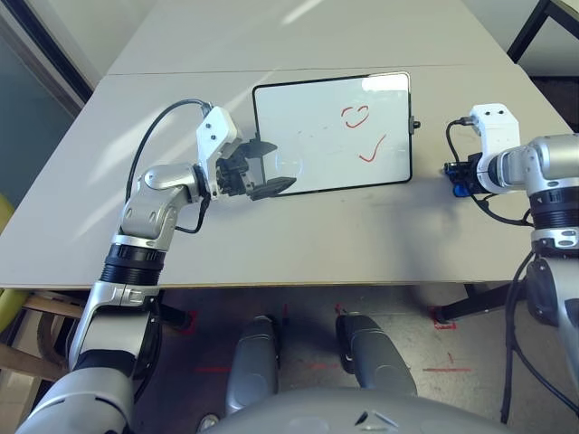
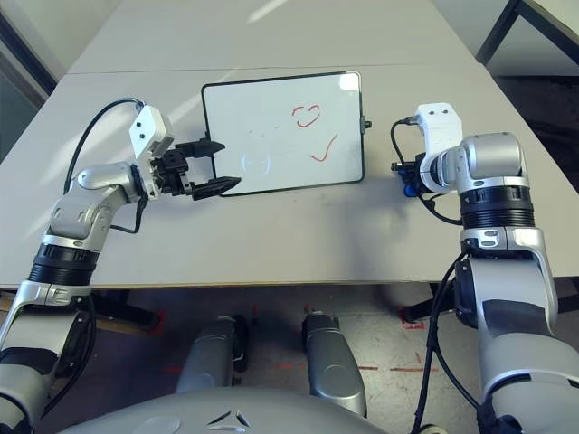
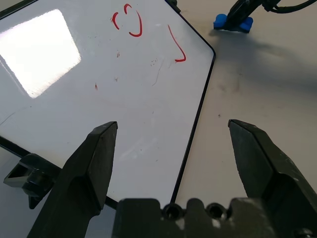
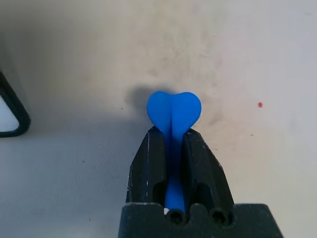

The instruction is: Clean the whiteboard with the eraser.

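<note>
The whiteboard (image 1: 331,134) lies flat on the grey table, black-framed, with a red heart-like scribble (image 1: 355,115) and a red tick (image 1: 372,149) on its right half. My left gripper (image 1: 264,166) hovers open over the board's near-left corner, its fingers (image 3: 94,158) spread across the board's edge. To the right of the board, my right gripper (image 4: 173,144) is shut on the blue eraser (image 4: 174,111), squeezing its middle so the rounded end pokes out past the fingertips. The eraser (image 1: 460,188) sits at table level beside the right wrist.
A small black knob (image 1: 416,125) sticks out of the board's right side. The table's seam (image 1: 181,70) runs behind the board. A dark frame (image 1: 534,27) stands at the far right beyond the table.
</note>
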You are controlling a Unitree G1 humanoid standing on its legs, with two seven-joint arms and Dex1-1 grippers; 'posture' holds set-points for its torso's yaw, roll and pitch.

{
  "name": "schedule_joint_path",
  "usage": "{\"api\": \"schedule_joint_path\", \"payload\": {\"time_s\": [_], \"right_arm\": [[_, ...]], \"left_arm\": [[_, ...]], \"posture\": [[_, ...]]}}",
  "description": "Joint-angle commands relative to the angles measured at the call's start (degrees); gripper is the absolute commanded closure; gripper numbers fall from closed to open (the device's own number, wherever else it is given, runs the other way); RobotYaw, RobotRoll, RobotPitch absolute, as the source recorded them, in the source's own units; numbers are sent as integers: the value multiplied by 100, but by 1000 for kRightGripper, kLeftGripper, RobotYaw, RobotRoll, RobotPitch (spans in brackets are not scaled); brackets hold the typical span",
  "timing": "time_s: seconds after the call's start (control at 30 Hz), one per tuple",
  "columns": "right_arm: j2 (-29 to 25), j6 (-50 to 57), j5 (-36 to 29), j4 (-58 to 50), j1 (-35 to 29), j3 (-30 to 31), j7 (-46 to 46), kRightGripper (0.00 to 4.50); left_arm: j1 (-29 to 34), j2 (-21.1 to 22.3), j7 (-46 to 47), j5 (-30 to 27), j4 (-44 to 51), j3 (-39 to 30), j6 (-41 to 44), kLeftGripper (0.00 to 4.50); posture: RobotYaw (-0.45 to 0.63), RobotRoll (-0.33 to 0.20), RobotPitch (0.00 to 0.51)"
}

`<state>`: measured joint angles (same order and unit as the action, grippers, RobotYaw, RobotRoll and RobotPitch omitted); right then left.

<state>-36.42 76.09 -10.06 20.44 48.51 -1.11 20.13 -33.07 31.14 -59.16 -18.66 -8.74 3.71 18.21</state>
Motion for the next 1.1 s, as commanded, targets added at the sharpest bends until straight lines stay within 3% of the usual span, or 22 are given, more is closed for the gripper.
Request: {"api": "schedule_joint_path", "payload": {"time_s": [0.03,0.27,0.57,0.77,1.1], "right_arm": [[-504,-567,50,-919,-131,649,636,4269],[-1515,-3327,994,-1997,-404,1993,1850,4278],[-1315,-5928,2099,-1407,-247,2571,2524,4279],[-1159,-6415,2346,-1229,-189,2546,3075,4282],[-966,-6267,2667,-1169,-334,2548,3601,4285]], "left_arm": [[17,30,-24,42,49,17,-9,0],[-40,29,-52,48,-8,21,-17,0],[-85,32,-63,60,-43,23,-19,0],[-17,84,-50,48,29,-20,6,0],[-6,94,-37,43,52,-22,14,0]], "posture": [[-218,0,124],[-225,0,125],[-218,0,128],[-203,0,129],[-201,0,129]]}}
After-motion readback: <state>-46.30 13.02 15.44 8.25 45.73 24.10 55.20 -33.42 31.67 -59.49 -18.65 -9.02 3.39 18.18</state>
